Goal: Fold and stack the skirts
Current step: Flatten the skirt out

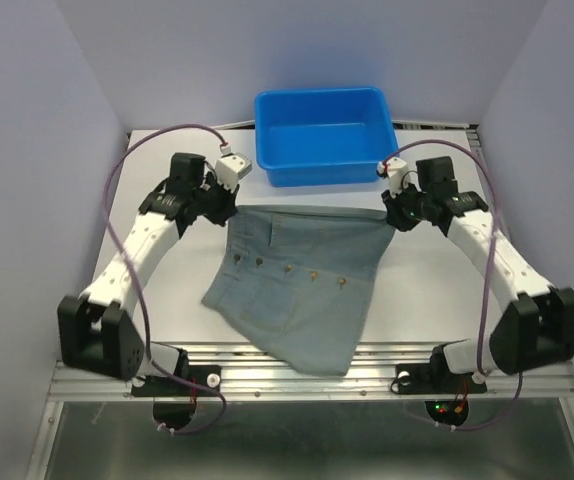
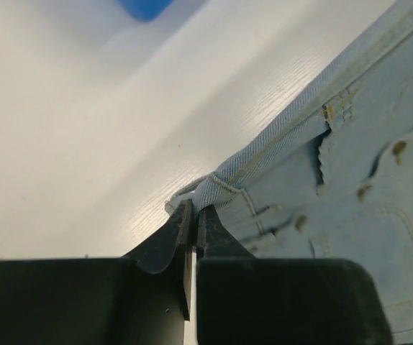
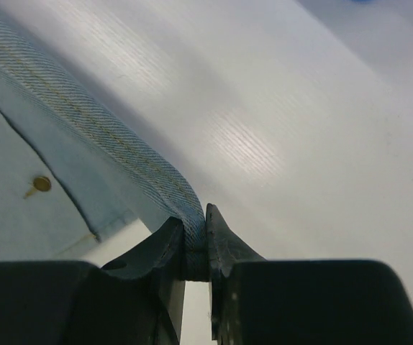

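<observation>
Down at the near edge, the skirt (image 1: 302,285) spills over the table (image 1: 427,290) lip. Its side edge runs straight along the far side, just near of the tub (image 1: 322,135). Now the left gripper (image 2: 194,215) pinches the waistband's far corner, jaws pressed tight on denim. Over on the other end, the right gripper (image 3: 196,230) clamps the hem's far corner the same way. Button front faces up, cloth narrowing toward the near edge.

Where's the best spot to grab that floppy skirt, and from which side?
The two ends of the skirt's far side edge, one gripper coming in from each side. That stitched seam looks like the firmest edge of the skirt; pinched there by the left gripper and right gripper, it stretches straight.
</observation>
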`<move>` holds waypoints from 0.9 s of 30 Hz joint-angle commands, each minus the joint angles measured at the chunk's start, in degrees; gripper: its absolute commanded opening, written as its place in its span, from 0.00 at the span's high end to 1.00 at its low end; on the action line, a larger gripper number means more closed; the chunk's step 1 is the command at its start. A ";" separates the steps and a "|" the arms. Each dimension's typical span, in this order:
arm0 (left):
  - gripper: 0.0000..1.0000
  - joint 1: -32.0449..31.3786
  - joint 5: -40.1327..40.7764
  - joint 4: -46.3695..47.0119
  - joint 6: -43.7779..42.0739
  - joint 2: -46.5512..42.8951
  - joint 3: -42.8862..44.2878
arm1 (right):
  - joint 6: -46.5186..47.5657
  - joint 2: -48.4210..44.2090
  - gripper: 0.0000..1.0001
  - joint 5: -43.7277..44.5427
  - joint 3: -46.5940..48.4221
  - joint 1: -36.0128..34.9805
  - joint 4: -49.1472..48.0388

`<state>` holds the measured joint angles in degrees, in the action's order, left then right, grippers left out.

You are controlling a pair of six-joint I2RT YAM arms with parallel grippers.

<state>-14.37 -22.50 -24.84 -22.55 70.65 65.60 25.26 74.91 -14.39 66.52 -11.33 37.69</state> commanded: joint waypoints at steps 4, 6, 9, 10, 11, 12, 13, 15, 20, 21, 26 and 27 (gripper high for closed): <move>0.75 0.75 6.86 4.98 -2.68 19.77 18.06 | 3.22 10.68 0.99 14.21 -1.22 1.14 -12.91; 0.50 0.92 5.81 4.02 -2.94 18.48 18.16 | 3.31 12.18 0.96 16.48 -2.09 1.14 -12.30; 0.36 0.92 6.50 2.00 -3.21 13.38 14.48 | 3.75 12.71 0.92 18.78 -4.64 1.14 -10.01; 0.36 0.92 7.55 0.86 -3.73 11.02 13.25 | 4.36 12.63 0.91 19.40 -6.65 1.14 -9.40; 0.35 0.92 8.26 -0.89 -3.91 9.87 10.36 | 4.36 12.54 0.90 21.23 -7.80 1.14 -8.52; 0.35 0.92 8.96 -1.35 -3.91 8.81 8.68 | 4.62 12.54 0.88 22.29 -8.85 1.14 -8.16; 0.35 0.92 9.49 -1.70 -4.00 6.36 6.66 | 5.15 12.45 0.85 22.82 -9.82 1.14 -7.20; 0.37 0.92 9.06 -2.67 -5.05 4.07 1.47 | 6.20 12.27 0.67 20.73 -10.01 1.14 -0.54; 0.41 0.92 4.85 -5.04 -3.12 3.69 -2.23 | 7.88 9.20 0.36 19.31 -6.33 1.14 6.26; 0.43 0.92 3.88 -6.17 -1.81 4.83 -1.36 | 7.71 8.41 0.34 19.31 -4.23 1.14 4.69; 0.60 0.92 -6.71 -10.57 5.31 15.73 2.33 | 4.99 12.35 0.42 10.89 5.18 1.14 5.45; 0.60 0.92 -8.24 -9.88 7.76 17.22 1.12 | 4.72 14.54 0.43 8.96 6.33 1.14 5.46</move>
<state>-13.39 -21.08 -31.27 -21.58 84.20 65.65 31.38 86.94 1.28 65.52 -10.52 43.35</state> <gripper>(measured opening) 0.410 0.584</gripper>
